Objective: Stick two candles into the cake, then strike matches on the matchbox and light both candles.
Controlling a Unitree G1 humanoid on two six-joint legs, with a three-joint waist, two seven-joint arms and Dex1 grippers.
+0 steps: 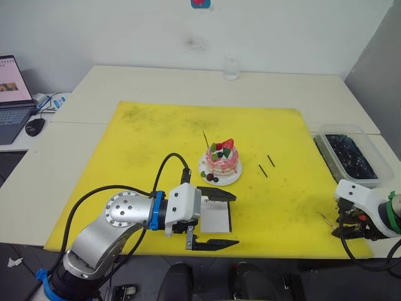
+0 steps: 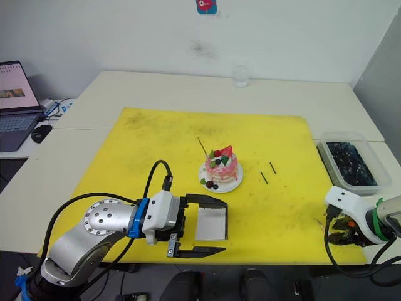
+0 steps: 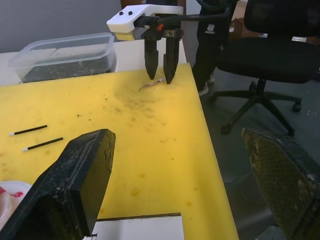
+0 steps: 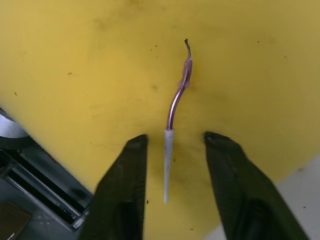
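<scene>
Mat edges: the yellow mat (image 1: 156, 138) covers the table's middle; the right gripper (image 1: 351, 227) works at its near right corner, and the mat's left and far parts lie bare.
Open room: a wide bare stretch of mat separates the two grippers.
Left gripper (image 1: 216, 219): fingers spread wide, one on each side of the matchbox (image 1: 215, 217), which lies flat at the near edge; nothing is held.
Left arm pose: the forearm comes in from the near left, low over the mat, fingers pointing right.
Right gripper fingers: parted, pointing down, tips at the mat; the loose candle (image 4: 175, 107) lies between them and is not clamped.
Cake (image 1: 222, 160): sits on its white plate mid-mat, just beyond the matchbox.
Other candle (image 1: 205, 138): stands tilted in the cake's far left side.
Matches (image 1: 266, 165): two black sticks lie side by side just right of the cake.
Container (image 1: 348, 153): a clear tub sits off the mat's right edge.
</scene>
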